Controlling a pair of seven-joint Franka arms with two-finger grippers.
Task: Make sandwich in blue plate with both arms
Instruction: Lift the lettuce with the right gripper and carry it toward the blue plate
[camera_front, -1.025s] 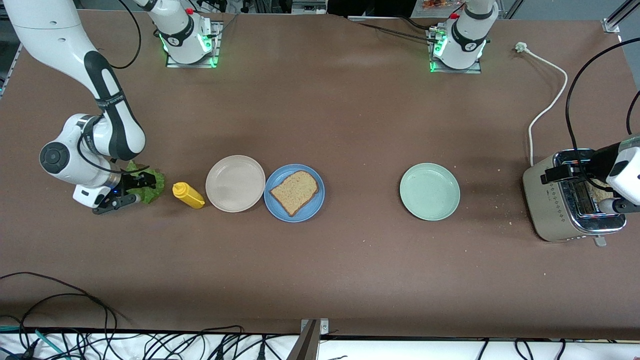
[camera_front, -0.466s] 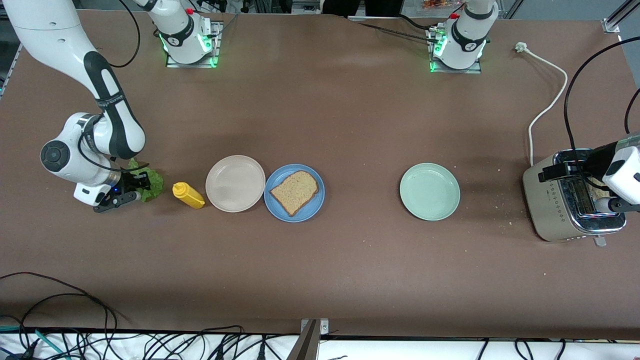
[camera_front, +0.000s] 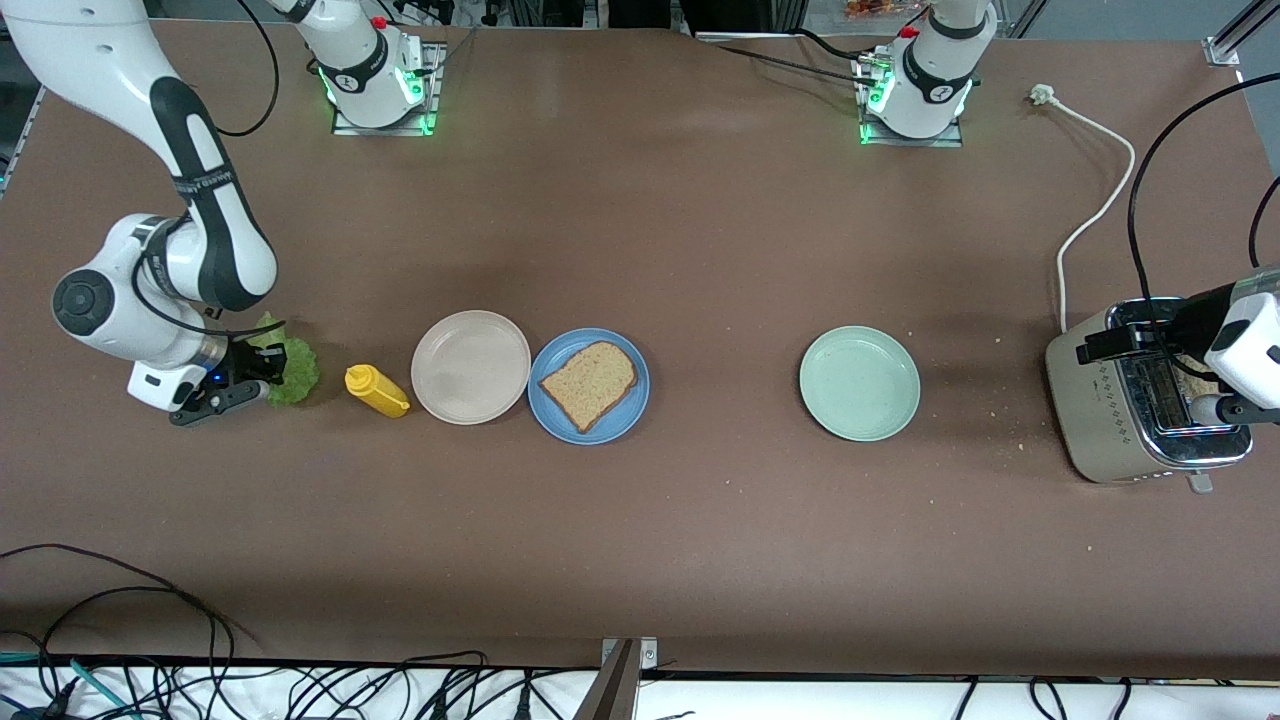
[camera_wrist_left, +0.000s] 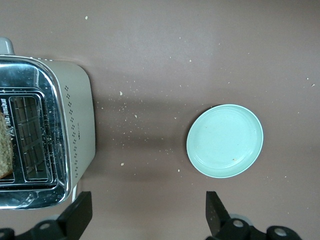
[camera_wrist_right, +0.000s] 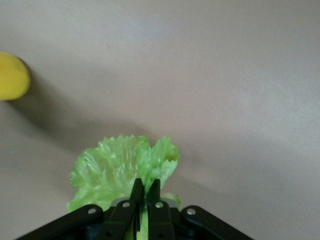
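Crumb-flecked brown table (camera_front: 700, 250) (cables (camera_front: 300, 690) along its near edge)

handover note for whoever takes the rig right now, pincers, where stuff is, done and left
Right pincer: shut on the ruffled green lettuce leaf, beside the yellow mustard bottle.
Left pincer: open, over the beige-and-chrome toaster, a brown bread slice in the slot.
Done: one brown wholegrain bread slice on the round blue plate.
Left: lettuce onto it, then the toaster slice.
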